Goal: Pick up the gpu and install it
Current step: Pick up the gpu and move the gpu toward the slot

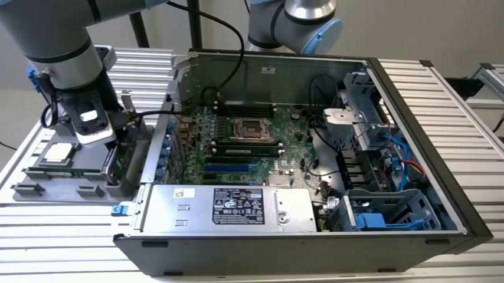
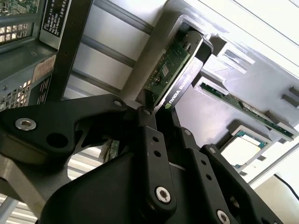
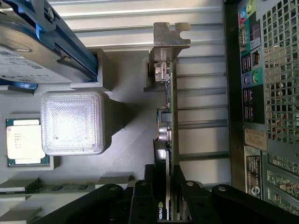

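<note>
The gpu [image 3: 168,107] stands on edge in a slot of the grey parts tray [image 1: 47,186], its silver end bracket [image 3: 170,37] at the end away from the gripper. The green board and black cooler of the gpu [image 2: 175,74] show in the second wrist view. My gripper [image 3: 164,182] is down over the tray at the exterior view's left [image 1: 110,147]. Its black fingers [image 2: 152,135] are shut on the near end of the gpu, one on each face. The card sits in its slot, upright. The computer case [image 1: 409,106] lies open to the right of the tray.
The tray also holds a processor [image 3: 25,142], a narrow memory stick [image 2: 247,109] and a blue-framed hard drive [image 3: 32,46]. The case's rear panel [image 3: 261,93] runs close beside the gpu. Inside the case are the motherboard [image 1: 244,141], its blue slots [image 1: 228,168] and the power supply [image 1: 228,206].
</note>
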`<act>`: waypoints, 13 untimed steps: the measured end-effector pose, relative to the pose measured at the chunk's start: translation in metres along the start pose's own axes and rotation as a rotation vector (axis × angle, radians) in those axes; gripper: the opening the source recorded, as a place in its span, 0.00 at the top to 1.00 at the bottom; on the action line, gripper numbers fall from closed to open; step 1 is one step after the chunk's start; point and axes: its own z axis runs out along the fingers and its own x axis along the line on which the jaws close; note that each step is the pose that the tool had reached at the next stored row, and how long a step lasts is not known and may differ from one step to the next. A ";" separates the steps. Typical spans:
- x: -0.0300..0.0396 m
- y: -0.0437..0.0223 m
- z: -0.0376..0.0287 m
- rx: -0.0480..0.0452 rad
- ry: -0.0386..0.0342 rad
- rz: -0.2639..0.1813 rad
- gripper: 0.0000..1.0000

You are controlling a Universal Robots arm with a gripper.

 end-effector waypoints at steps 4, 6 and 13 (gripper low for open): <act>-0.0001 0.0002 -0.0041 0.0001 -0.0001 0.000 1.00; -0.0001 0.0003 -0.0059 0.0000 0.0000 0.000 1.00; -0.0002 0.0006 -0.0116 0.0001 0.0001 0.000 1.00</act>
